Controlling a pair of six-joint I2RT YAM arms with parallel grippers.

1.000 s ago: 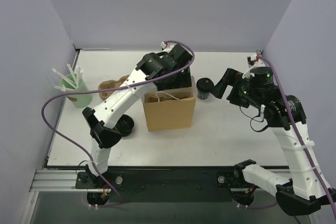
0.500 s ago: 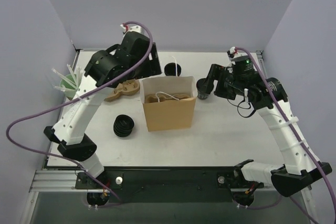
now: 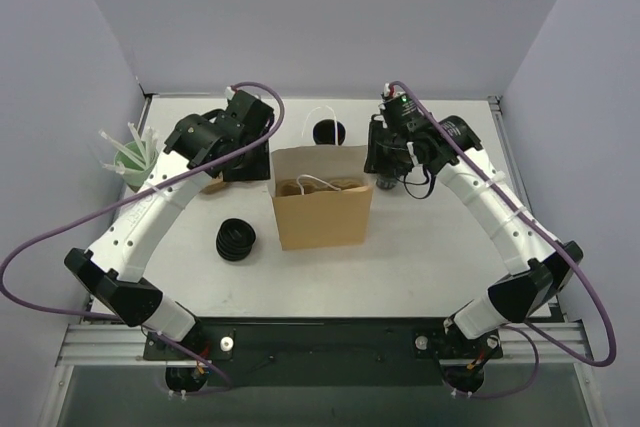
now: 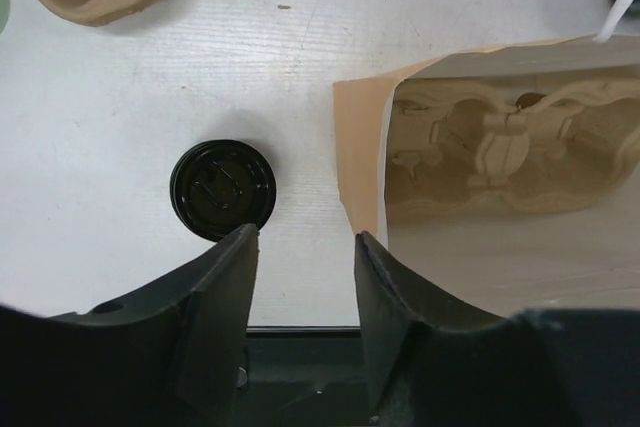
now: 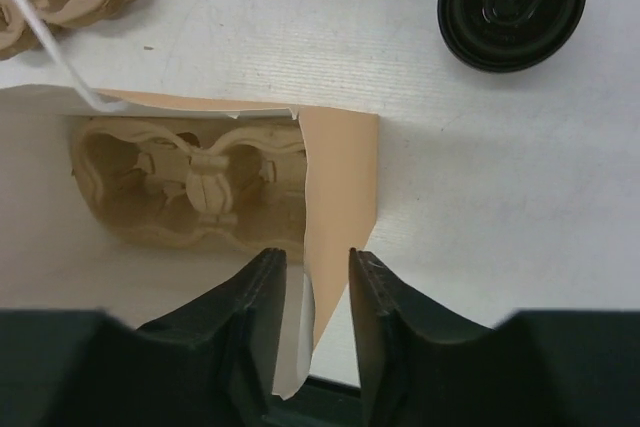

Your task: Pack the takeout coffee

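The takeout coffee (image 5: 510,2), glossy black sip-lid up, stands ahead of the right gripper (image 5: 314,259), outside the bag (image 5: 340,177). Since a moment ago both arms have closed in on the bag. The right jaws narrowly straddle one wall, though I cannot tell if they pinch it, and the left gripper (image 4: 305,239) has its jaws apart at the opposite wall.

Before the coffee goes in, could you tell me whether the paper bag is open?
Open: the paper bag gapes upward, and both wrist views show a pulp cup carrier lying inside.

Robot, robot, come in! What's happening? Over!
Left gripper open by paper bag left rim; right gripper open astride right rim. Coffee cup on table, unpacked. Pulp tray inside bag; nothing blocking.
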